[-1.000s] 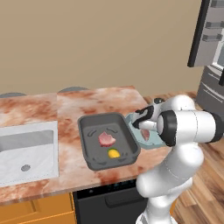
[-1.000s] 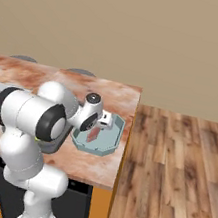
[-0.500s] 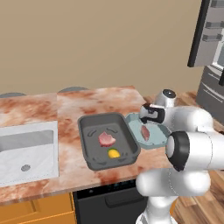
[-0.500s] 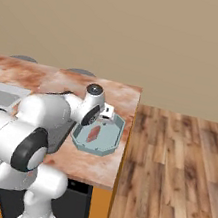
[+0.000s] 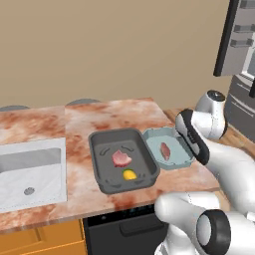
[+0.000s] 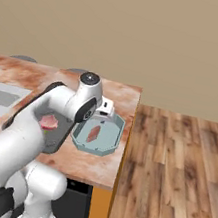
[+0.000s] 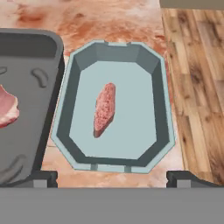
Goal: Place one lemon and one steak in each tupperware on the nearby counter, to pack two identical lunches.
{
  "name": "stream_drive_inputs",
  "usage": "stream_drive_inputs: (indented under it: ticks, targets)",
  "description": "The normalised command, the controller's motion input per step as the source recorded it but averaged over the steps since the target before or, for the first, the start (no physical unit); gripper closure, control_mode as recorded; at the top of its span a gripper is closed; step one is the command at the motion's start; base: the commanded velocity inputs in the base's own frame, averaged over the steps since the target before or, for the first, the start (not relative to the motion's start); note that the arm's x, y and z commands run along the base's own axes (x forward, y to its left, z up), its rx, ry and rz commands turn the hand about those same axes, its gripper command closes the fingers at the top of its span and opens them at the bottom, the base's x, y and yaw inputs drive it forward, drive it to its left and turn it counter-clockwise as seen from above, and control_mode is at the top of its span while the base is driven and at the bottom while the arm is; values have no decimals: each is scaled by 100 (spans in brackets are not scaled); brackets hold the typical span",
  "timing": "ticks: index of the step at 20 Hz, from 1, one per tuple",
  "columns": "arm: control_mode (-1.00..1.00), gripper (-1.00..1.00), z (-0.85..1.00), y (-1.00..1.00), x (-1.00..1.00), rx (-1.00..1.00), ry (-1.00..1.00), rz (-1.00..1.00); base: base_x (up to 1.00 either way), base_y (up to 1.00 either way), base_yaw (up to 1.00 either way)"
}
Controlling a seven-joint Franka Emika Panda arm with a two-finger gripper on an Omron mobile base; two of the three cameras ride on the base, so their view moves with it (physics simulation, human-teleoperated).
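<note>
My gripper [image 7: 113,178] hangs open and empty above the near edge of the pale teal tupperware [image 7: 68,113], its two finger tips spread narrower than the container. An elongated steak [image 7: 105,109] lies alone in the middle of that teal container [image 5: 155,137]. To its left is the dark grey tupperware [image 5: 107,182], holding a rounder steak [image 5: 121,158] and a lemon [image 5: 129,174]. Both containers sit side by side on the marbled counter [image 5: 114,117]. From the right base view, the arm hides much of the grey container; the rounder steak [image 6: 49,121] peeks out.
A pale sink basin [image 5: 30,169] is set into the counter at the left. The counter ends just right of the teal container, with wooden floor [image 6: 173,158] beyond. Steel appliances [image 5: 241,55] stand at the far right. Orange cabinet fronts lie below.
The hand has lifted above the teal container, leaving the elongated steak lying inside. The arm's upper links have swung round. Containers and food stay put.
</note>
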Motion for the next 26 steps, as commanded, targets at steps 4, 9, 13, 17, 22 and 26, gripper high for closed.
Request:
stream_drive_inputs:
  ticks: [4, 9, 13, 17, 22, 26]
  targets:
    - [-100, -100, 40, 0, -100, 0, 0, 3, 0, 0, 0]
    - [-100, -100, 8, 0, -100, -3, 0, 3, 0, 0, 0]
    - [100, -100, -4, 0, -25, -1, 0, 0, -75, -19, 0]
    - [100, -100, 0, 0, 0, 0, 0, 0, -100, -80, -1]
    - [100, -100, 0, 0, 0, 0, 0, 0, -48, -100, -1]
    - [100, -100, 0, 0, 0, 0, 0, 0, 0, -100, 0]
